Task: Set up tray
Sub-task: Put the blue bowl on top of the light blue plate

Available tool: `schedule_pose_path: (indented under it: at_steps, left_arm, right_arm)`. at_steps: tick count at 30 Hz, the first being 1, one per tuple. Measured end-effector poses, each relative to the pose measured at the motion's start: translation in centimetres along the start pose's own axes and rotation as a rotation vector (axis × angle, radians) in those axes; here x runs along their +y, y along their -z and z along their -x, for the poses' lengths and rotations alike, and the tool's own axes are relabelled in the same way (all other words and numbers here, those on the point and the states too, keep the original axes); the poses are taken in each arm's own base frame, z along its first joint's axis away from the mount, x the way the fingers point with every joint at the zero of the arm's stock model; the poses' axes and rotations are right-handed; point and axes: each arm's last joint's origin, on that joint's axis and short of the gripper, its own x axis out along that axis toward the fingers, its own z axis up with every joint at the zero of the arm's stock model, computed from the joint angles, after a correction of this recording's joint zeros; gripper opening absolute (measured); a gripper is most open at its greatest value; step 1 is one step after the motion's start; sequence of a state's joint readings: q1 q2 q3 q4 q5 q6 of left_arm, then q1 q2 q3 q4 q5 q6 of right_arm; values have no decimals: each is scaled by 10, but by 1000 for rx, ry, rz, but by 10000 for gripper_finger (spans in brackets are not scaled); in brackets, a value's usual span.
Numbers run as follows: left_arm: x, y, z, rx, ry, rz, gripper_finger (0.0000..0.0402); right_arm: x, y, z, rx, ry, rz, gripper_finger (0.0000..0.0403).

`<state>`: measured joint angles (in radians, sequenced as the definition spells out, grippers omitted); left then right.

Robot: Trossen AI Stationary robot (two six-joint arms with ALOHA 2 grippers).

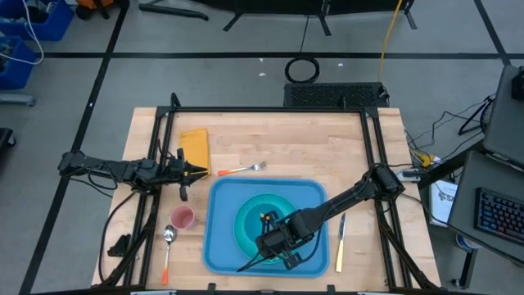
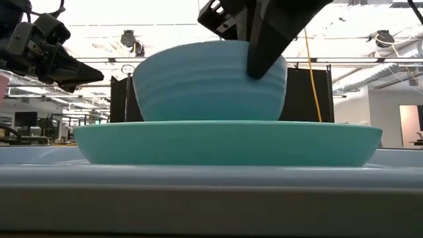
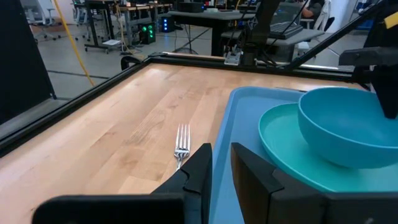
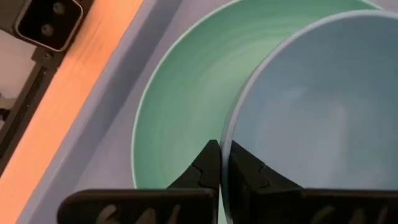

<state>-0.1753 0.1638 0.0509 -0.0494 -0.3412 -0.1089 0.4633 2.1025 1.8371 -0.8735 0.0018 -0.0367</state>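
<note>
- From my remote station: the right fingers [image 4: 220, 163] are clamped on the rim of the blue bowl [image 4: 317, 118], one finger inside the rim and one outside.
- The bowl sits on the turquoise plate [image 1: 250, 220], and the plate rests on the tray [image 1: 219, 238], the big blue rectangle directly under these fingers on the wooden tabletop [image 1: 278, 139].
- In the low view the bowl [image 2: 208, 82] stands upright on the plate [image 2: 228, 142], with the right arm coming down onto its rim from above.
- My left fingers [image 3: 221, 163] hover above the tabletop just outside the tray's edge, a narrow gap between them and nothing gripped.
- A fork [image 3: 182, 144] lies flat on the wood just ahead of the left fingers, beside the tray rim [image 3: 225, 134].
- Elsewhere on the tabletop: a yellow cloth [image 1: 195, 147] near the left arm, a pink cup [image 1: 182, 217] and a spoon [image 1: 167, 246] left of the tray, a knife [image 1: 340, 242] on its right.
</note>
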Motion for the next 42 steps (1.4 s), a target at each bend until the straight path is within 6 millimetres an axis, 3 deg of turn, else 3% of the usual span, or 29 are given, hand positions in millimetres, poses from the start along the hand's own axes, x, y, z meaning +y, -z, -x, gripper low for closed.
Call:
schedule_pose_path:
  at_steps: [19,26,42]
  left_arm:
    - [0,0,0,0,0,0,63]
    - [0,0,0,0,0,0,63]
    - [0,0,0,0,0,0,63]
  right_arm:
    - [12,0,-1,0,20,-25,0]
    - [13,6,-14,-19,-9,-37,0]
    - [13,20,-7,-69,-41,-88,4]
